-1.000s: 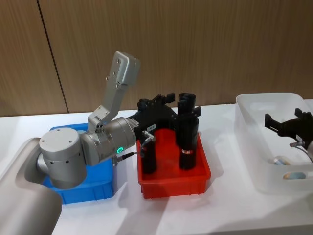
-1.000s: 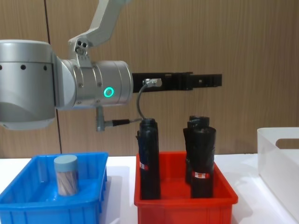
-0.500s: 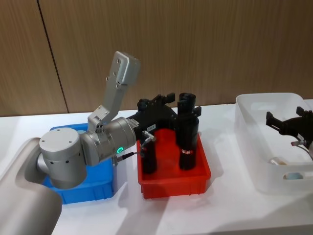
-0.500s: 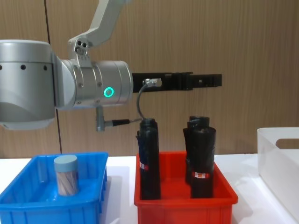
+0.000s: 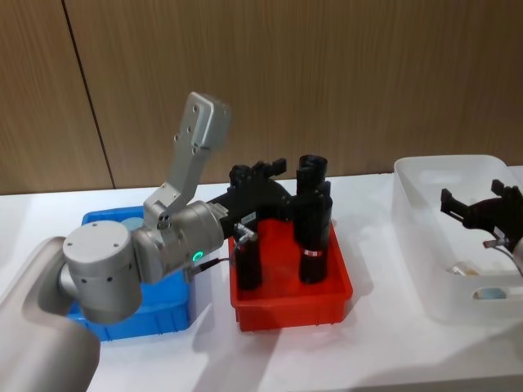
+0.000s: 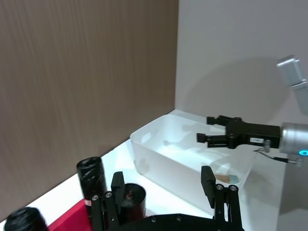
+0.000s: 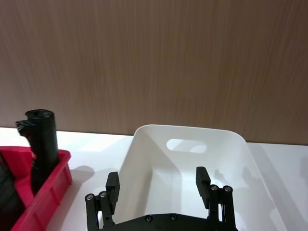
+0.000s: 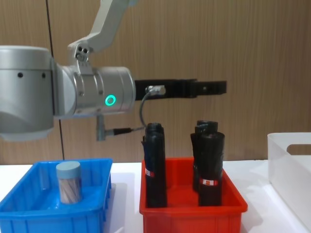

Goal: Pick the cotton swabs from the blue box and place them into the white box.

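Left pincer point(image 6: 161, 185): wide open, holding nothing, up above the red bin point(image 8: 194, 219).
Right pincer point(image 7: 158, 186): open and empty, over the white box point(image 5: 421, 245) at 3 o'clock.
Cotton swabs point(image 8: 68, 182): one jar stands in the blue box point(image 8: 29, 216) at 9 o'clock; more lie in the white box.

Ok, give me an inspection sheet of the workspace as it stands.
Surface: white table, three bins in a row.
Job's things: blue box holds one upright cotton swabs jar; white box holds more swab jars lying down.
Clutter: red bin of upright black rolls, between the boxes.
Claws: left claw open, above the red bin; right claw open, over the white box.
Cables: cable looping at the left wrist.
Surroundings: wood-panel wall behind.
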`<state>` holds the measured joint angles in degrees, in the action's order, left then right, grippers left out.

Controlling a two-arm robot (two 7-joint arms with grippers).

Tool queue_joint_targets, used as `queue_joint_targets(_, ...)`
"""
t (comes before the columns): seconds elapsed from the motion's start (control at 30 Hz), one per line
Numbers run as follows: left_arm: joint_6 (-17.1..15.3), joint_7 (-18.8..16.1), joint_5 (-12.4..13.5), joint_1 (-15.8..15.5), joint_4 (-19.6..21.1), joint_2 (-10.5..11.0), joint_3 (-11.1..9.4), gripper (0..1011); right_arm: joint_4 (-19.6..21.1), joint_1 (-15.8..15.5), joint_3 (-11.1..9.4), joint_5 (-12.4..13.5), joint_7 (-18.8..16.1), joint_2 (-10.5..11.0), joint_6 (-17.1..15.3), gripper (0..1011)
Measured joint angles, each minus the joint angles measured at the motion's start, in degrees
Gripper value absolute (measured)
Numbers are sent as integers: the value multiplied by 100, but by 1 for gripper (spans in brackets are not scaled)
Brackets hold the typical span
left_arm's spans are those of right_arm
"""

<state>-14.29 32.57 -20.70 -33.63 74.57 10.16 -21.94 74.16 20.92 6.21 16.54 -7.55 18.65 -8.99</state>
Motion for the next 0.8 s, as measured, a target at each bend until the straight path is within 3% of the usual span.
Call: queue_joint_targets(0.8, 754, -1793, 517, 1127, 1044, 660, -233, 1004, 1608, -1288, 401, -5, 223, 45, 423, 1002)
